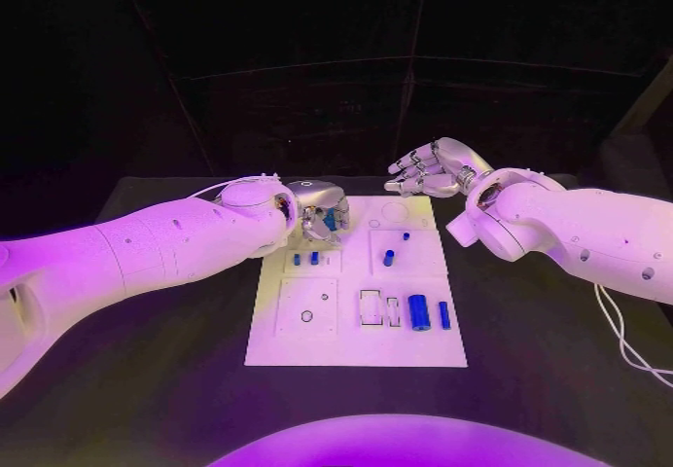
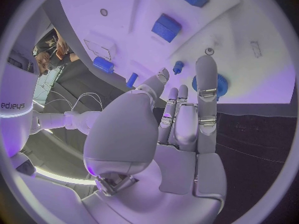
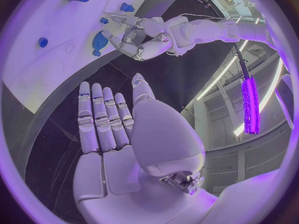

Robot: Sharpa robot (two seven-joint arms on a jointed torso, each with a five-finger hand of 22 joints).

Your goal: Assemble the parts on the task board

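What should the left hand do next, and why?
Probably lower the left hand onto the round blue part at the task board's far corner: it hovers there with fingers apart, holding nothing. The right hand, also open, hangs beyond the board.

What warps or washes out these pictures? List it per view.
Head view: purple light tints the task board and both arms, background nearly black. Left wrist view: fisheye bends the board's edges behind the left hand. Right wrist view: bright ceiling strips glare beside the right hand.
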